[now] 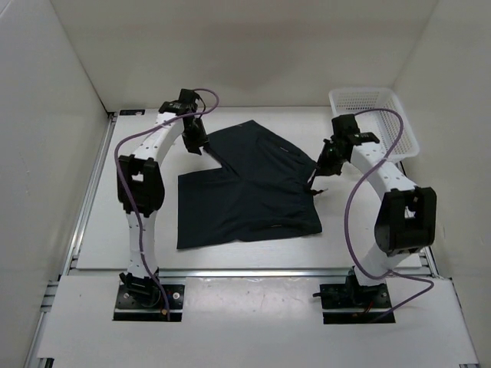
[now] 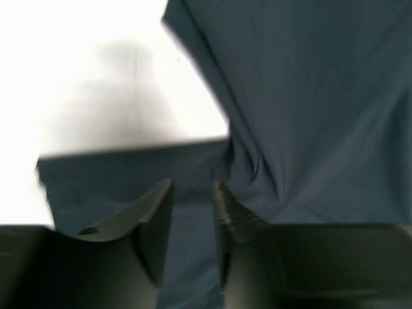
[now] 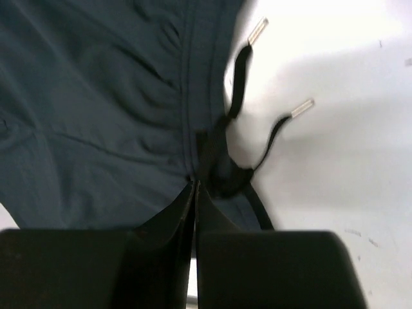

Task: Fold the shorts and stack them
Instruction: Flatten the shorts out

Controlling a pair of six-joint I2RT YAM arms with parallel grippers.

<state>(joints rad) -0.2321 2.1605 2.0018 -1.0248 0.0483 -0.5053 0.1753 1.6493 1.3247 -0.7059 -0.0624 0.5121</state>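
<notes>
The dark navy shorts [image 1: 245, 192] lie spread on the white table, with the legs toward the left and the waistband toward the right. My left gripper [image 1: 201, 147] is at the far left edge of the cloth. In the left wrist view it [image 2: 193, 187] is open, with the shorts [image 2: 309, 96] showing under the gap between the fingers. My right gripper [image 1: 317, 175] is at the waistband edge. In the right wrist view it [image 3: 195, 185] is shut above the shorts [image 3: 96, 96], beside the knotted drawstring [image 3: 238, 84], whose two white-tipped ends lie on the table.
A white mesh basket [image 1: 374, 119] stands at the back right, just behind the right arm. White walls close in the back and sides. Bare table [image 1: 138, 230] shows to the left of the shorts and along the front.
</notes>
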